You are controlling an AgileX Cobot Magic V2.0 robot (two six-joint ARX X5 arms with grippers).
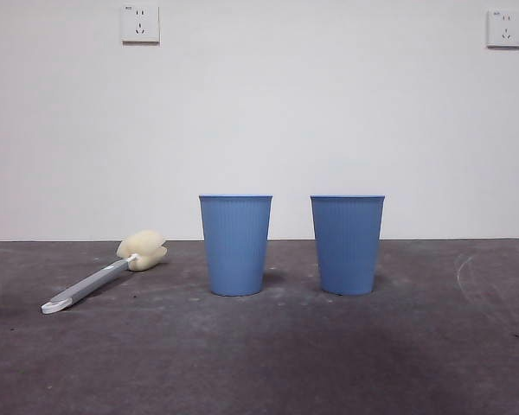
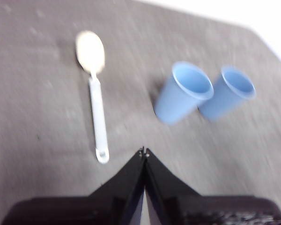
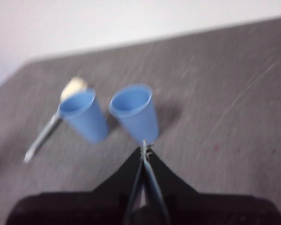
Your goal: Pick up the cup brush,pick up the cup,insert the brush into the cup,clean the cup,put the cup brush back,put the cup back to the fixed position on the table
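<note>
The cup brush [image 1: 99, 278] lies flat on the table [image 1: 259, 363] at the left, its cream sponge head toward the wall and its white tip toward the front. Two identical light-blue ribbed cups stand upright side by side: one [image 1: 235, 245] at the middle, one [image 1: 347, 245] to its right. My left gripper [image 2: 144, 153] is shut with nothing in it, raised above the table short of the brush [image 2: 96, 96] and the cups [image 2: 183, 92]. My right gripper [image 3: 144, 151] is shut and empty too, hovering in front of the nearer cup [image 3: 135, 111]. Neither arm shows in the front view.
A white wall with two sockets [image 1: 140, 23] stands right behind the table's far edge. Bare dark table [image 3: 225, 108] lies to the right of the cups and in front of them, marked with pale scuffs.
</note>
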